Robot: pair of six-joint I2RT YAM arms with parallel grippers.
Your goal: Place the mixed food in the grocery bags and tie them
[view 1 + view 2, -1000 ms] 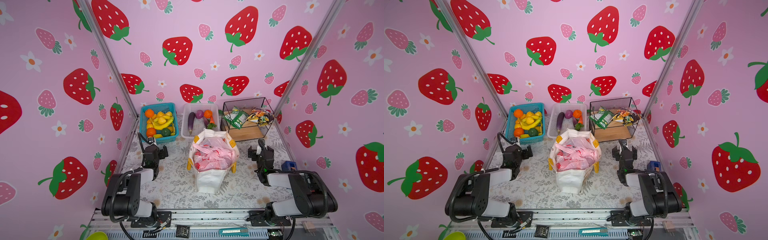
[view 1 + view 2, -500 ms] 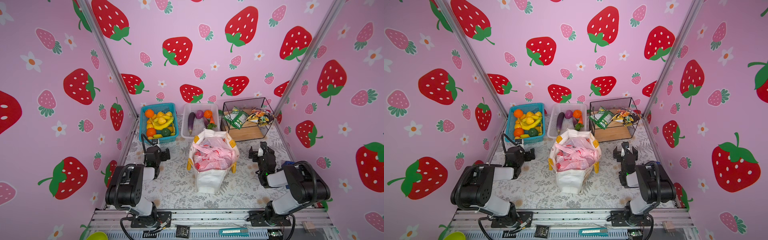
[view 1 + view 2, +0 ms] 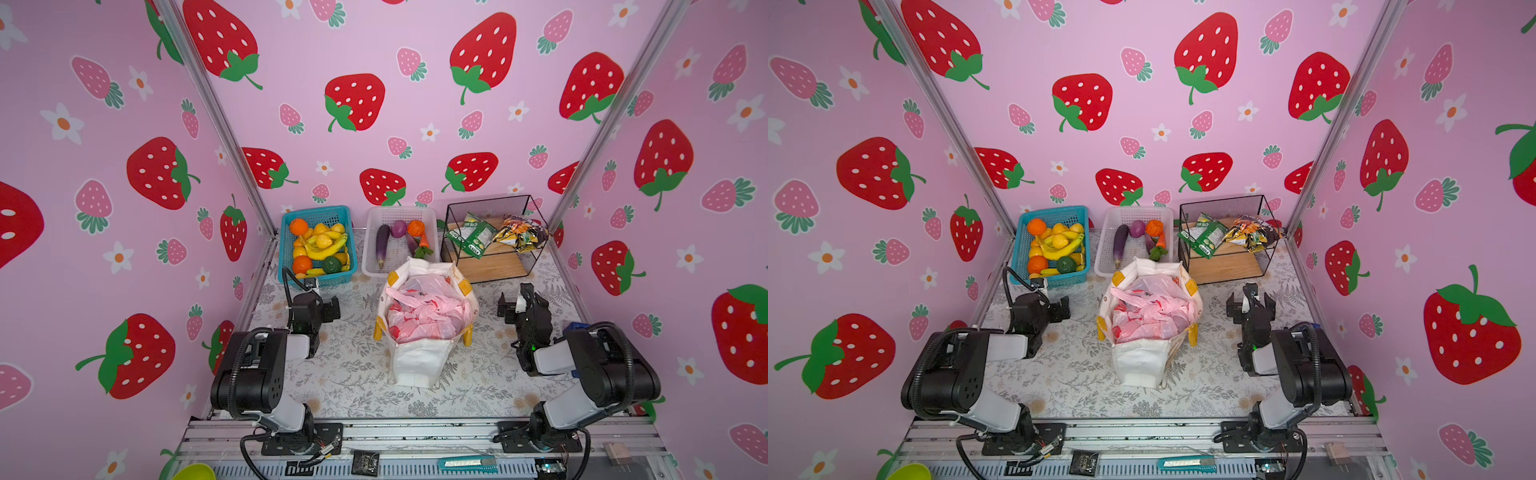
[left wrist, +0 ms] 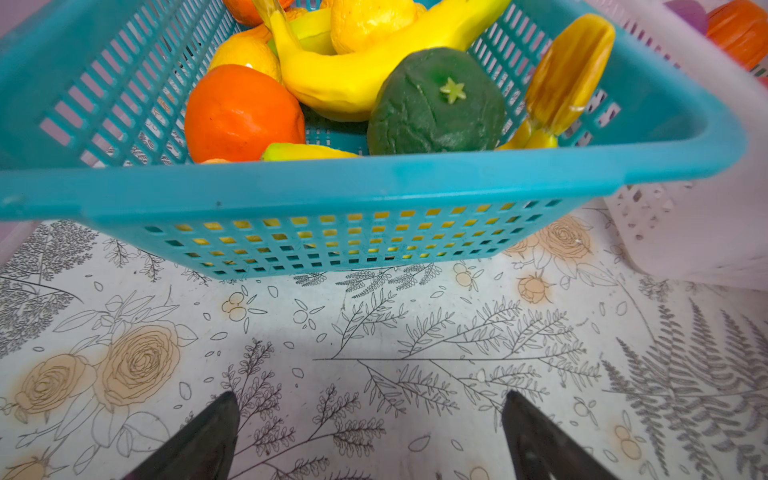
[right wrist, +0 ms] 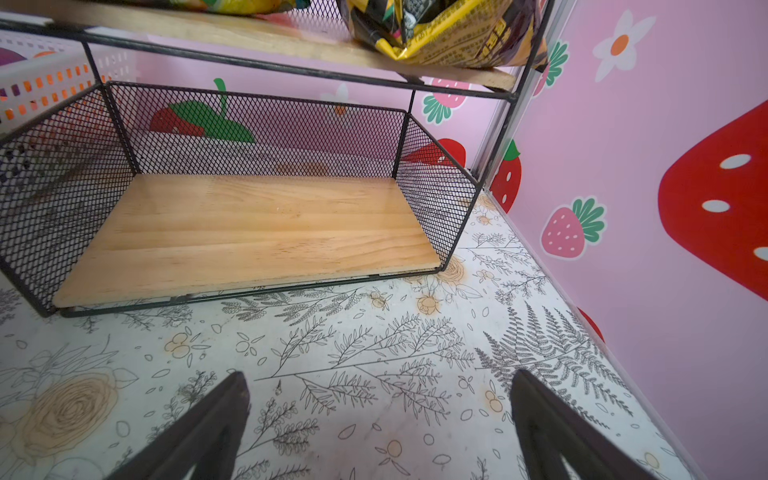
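Observation:
A cream tote (image 3: 415, 361) with yellow straps stands mid-table, and the pink plastic bag (image 3: 424, 311) lies crumpled inside its mouth. Behind it a white basket (image 3: 399, 212) holds an eggplant (image 3: 382, 245), a carrot (image 3: 424, 241) and round vegetables. Green (image 3: 471, 239) and yellow-orange snack packets (image 3: 519, 235) lie on the wire rack's upper shelf. My left gripper (image 3: 320, 301) (image 4: 370, 399) is open and empty, low over the table left of the tote. My right gripper (image 3: 517, 299) (image 5: 380, 380) is open and empty to the tote's right, facing the rack.
A blue basket (image 4: 374, 183) of bananas, oranges and lemons stands just ahead of the left gripper. The rack's lower wooden shelf (image 5: 249, 232) is bare. Pink strawberry walls close in the sides. A blue cutter (image 3: 467, 462) lies on the front rail.
Both arms have changed posture, their elbows sinking and shifting forward. The grippers stay low beside the tote, still open, and the bags have not moved.

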